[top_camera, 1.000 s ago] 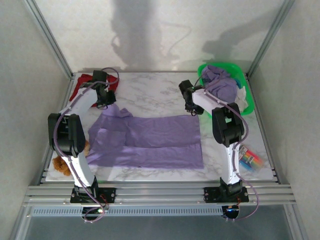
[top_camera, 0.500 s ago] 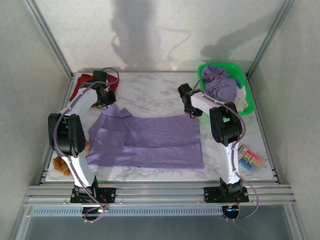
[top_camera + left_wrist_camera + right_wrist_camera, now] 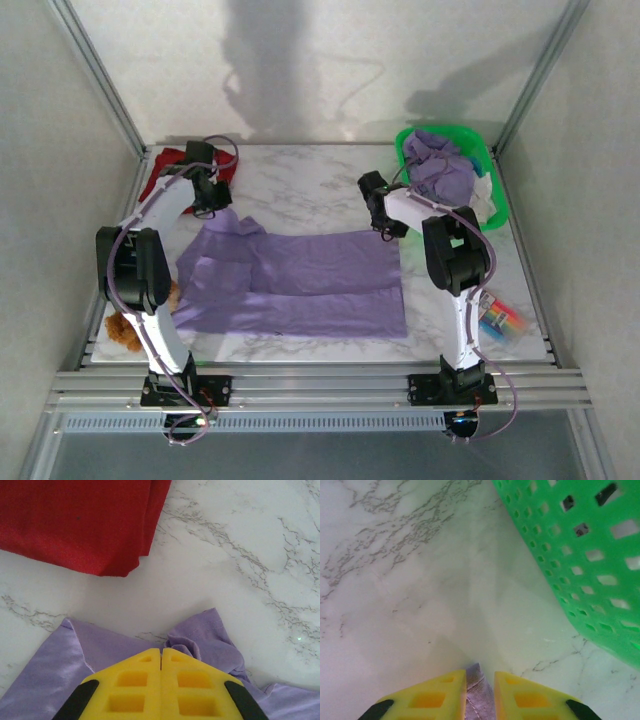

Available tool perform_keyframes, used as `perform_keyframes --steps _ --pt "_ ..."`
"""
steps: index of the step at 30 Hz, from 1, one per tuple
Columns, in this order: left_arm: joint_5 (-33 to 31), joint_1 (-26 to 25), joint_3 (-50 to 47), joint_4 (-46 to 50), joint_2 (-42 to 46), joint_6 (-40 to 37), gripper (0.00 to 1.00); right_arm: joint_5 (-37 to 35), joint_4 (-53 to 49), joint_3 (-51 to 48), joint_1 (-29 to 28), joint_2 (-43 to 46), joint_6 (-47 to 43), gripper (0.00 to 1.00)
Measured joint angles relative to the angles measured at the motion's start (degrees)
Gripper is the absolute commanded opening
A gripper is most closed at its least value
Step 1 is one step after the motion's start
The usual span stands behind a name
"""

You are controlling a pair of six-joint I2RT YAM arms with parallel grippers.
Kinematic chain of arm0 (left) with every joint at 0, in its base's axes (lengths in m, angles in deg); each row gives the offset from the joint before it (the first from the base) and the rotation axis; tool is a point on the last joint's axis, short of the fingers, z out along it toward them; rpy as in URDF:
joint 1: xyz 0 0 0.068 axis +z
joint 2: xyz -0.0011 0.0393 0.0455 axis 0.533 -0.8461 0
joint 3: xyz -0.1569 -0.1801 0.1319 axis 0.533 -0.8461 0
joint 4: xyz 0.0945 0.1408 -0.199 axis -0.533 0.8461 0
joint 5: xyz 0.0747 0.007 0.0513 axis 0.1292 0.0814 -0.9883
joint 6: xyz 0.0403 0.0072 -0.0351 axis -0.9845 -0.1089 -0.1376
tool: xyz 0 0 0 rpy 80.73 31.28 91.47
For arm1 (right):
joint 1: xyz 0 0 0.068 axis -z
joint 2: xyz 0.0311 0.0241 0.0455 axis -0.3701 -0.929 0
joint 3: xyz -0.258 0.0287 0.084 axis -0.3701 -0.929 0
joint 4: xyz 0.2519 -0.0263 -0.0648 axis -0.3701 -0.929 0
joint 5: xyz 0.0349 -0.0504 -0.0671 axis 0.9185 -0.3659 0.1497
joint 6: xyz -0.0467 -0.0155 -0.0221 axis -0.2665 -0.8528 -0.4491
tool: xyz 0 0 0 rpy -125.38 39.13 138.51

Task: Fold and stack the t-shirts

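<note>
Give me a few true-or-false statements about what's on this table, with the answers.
1. A dark red t-shirt lies at the far left corner of the table. True.
2. The basket is empty. False: the green basket holds heaped purple clothes.
3. A lavender t-shirt lies spread across the table. True.
4. One gripper is wide open. False: the left gripper is shut, pinching the lavender t-shirt's edge.
5. An arm reaches into the basket. False: the right gripper is beside it, closing on the shirt's corner.
</note>
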Motion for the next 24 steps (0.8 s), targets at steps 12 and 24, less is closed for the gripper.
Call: perform_keyframes --steps 12,24 --pt "0.15 0.0 -0.04 0.0 0.74 0.0 0.0 1.64 0.85 -4.2 0.02 3.23 5.22 0.27" --pt "0.42 0.0 -0.81 -0.04 1.53 -0.04 0.0 7.19 3.61 -6.27 2.58 5.66 6.19 0.35"
